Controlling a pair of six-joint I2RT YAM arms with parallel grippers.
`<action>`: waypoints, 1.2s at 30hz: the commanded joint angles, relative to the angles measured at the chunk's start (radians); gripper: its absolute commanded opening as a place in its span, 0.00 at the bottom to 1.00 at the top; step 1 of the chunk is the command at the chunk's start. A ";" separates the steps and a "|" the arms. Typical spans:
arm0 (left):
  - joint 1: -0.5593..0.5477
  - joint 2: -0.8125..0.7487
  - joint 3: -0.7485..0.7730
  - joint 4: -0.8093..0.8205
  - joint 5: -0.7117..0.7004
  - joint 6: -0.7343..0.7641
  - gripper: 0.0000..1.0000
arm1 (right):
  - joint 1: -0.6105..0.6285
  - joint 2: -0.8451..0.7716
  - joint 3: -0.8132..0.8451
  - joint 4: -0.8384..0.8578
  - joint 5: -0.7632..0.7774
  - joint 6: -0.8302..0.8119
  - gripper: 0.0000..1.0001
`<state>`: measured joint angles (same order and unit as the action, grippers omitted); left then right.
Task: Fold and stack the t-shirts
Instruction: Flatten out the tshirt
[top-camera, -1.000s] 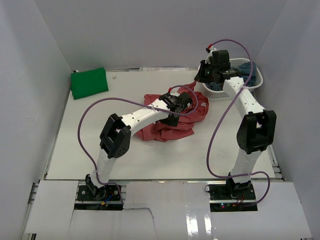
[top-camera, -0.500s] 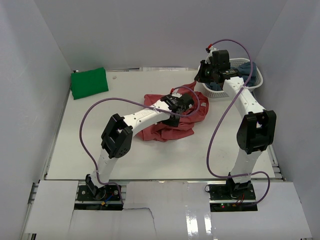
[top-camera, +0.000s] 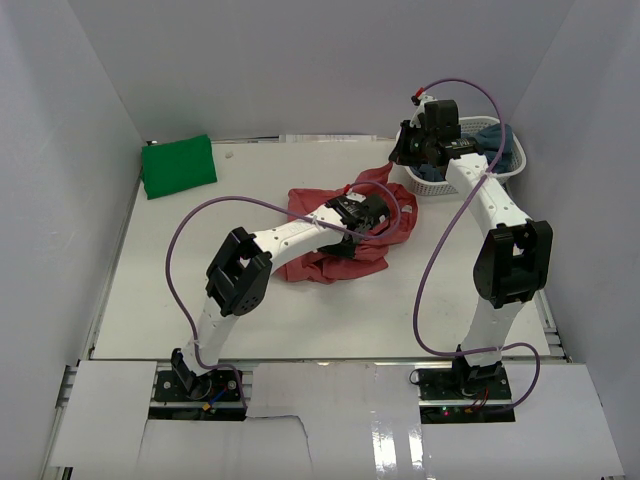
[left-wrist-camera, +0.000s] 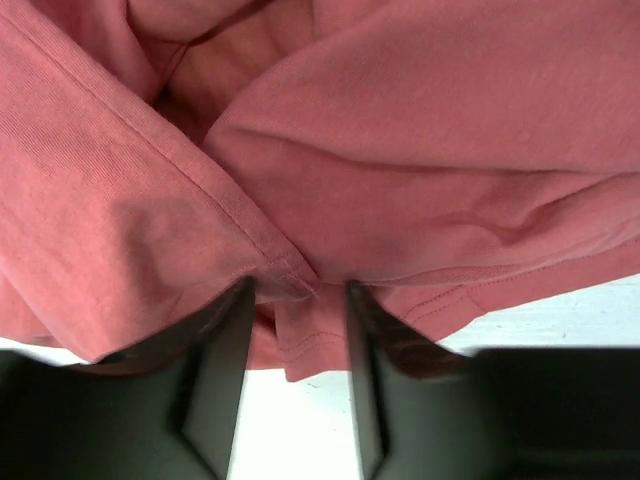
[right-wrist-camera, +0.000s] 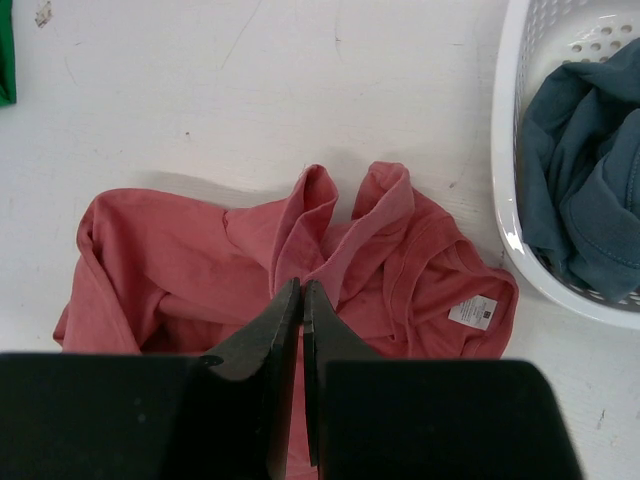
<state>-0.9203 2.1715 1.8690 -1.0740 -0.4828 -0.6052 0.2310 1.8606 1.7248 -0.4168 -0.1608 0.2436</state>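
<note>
A salmon-red t-shirt (top-camera: 335, 255) lies crumpled in the middle of the table. My left gripper (top-camera: 384, 221) is low over its right part. In the left wrist view the gripper (left-wrist-camera: 297, 290) is open, its fingers (left-wrist-camera: 222, 370) apart with a hemmed fold of the red shirt (left-wrist-camera: 420, 150) between the tips. My right gripper (top-camera: 403, 152) hangs higher, beside the basket, and is shut (right-wrist-camera: 302, 288) on a raised tip of the red shirt, looking down on the rest. A bright green t-shirt (top-camera: 178, 165) lies folded at the back left. Grey-blue t-shirts (right-wrist-camera: 580, 190) fill the basket.
The white lattice basket (top-camera: 505, 168) stands at the back right, its rim (right-wrist-camera: 505, 150) close to the red shirt's collar label (right-wrist-camera: 472, 312). White walls close in the table on the left, right and back. A purple cable loops off each arm.
My left gripper has come down a little over the red shirt and its jaws have narrowed around the fold. The right arm has not moved.
</note>
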 joint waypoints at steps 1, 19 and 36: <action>-0.005 -0.012 -0.008 0.025 -0.019 -0.001 0.48 | -0.001 0.000 0.015 0.007 -0.009 -0.018 0.08; 0.008 0.001 -0.044 0.031 -0.050 -0.018 0.34 | -0.001 0.003 0.015 0.007 -0.020 -0.021 0.08; 0.008 0.016 -0.002 0.045 -0.037 -0.024 0.36 | -0.001 0.011 0.015 0.006 -0.025 -0.021 0.08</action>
<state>-0.9173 2.1868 1.8324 -1.0431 -0.5087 -0.6174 0.2310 1.8606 1.7248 -0.4168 -0.1684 0.2317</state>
